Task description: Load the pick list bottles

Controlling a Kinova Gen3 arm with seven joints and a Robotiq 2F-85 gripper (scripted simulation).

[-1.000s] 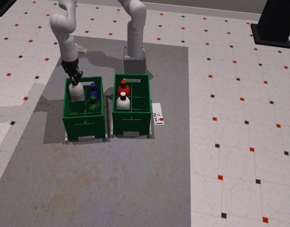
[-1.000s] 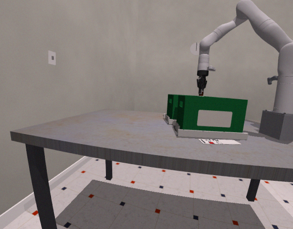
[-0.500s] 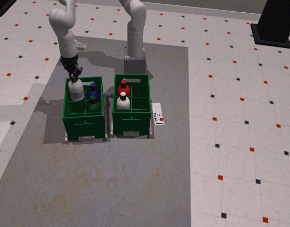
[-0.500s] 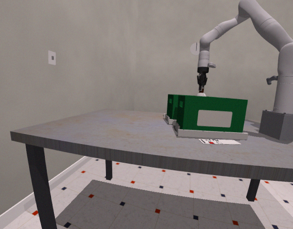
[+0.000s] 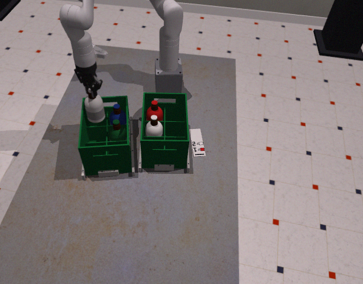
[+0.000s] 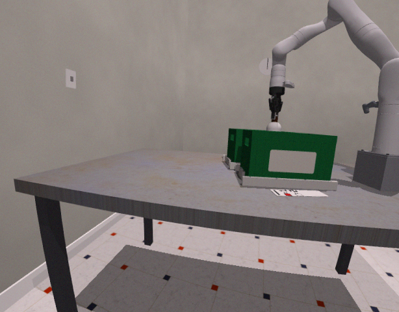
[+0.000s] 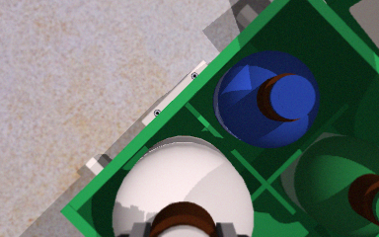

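My gripper [image 5: 92,94] [image 6: 274,117] [image 7: 184,229] is shut on the neck of a white bottle [image 5: 94,108] [image 6: 273,126] [image 7: 184,173]. It holds it upright, partly raised out of the back left compartment of the left crate [image 5: 99,161] [image 6: 231,149] [image 7: 127,157]. A blue bottle [image 5: 116,116] [image 7: 236,118] and a green bottle [image 5: 116,135] [image 7: 325,168] stand in that crate. The right crate [image 5: 149,155] [image 6: 327,154] holds a red bottle [image 5: 154,113] and another white bottle [image 5: 154,130], both upright in its left column. The pick list [image 5: 195,134] [image 6: 314,193] shows red 1, white 2.
The crates stand side by side, level, with pale holders [image 5: 107,173] [image 6: 286,183] around their bases. The right crate's right column shows no bottles. Walls and dividers of both crates rise around the bottles. The robot's base [image 5: 168,80] [image 6: 377,171] is behind the right crate.
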